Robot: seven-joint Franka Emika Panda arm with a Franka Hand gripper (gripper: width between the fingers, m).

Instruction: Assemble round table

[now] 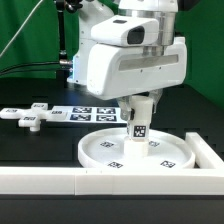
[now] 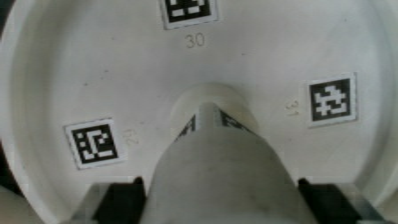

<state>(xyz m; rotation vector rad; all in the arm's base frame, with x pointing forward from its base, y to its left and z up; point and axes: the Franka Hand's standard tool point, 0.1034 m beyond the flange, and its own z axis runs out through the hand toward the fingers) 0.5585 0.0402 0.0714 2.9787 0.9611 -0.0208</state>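
Note:
The large rimmed round disc (image 1: 137, 150) lies flat on the black table near the front. My gripper (image 1: 141, 108) is shut on the short cylindrical post (image 1: 139, 126) and holds it upright over the disc's middle; I cannot tell whether its lower end touches the disc. In the wrist view the post (image 2: 222, 150) runs down between my black fingertips (image 2: 121, 200) toward the disc (image 2: 107, 80), which shows three square tags. The cross-shaped piece (image 1: 27, 116) lies on the table at the exterior view's left.
The marker board (image 1: 88, 114) lies behind the disc. A long white border wall (image 1: 100, 183) runs along the table's front edge and turns back at the exterior view's right (image 1: 208, 150).

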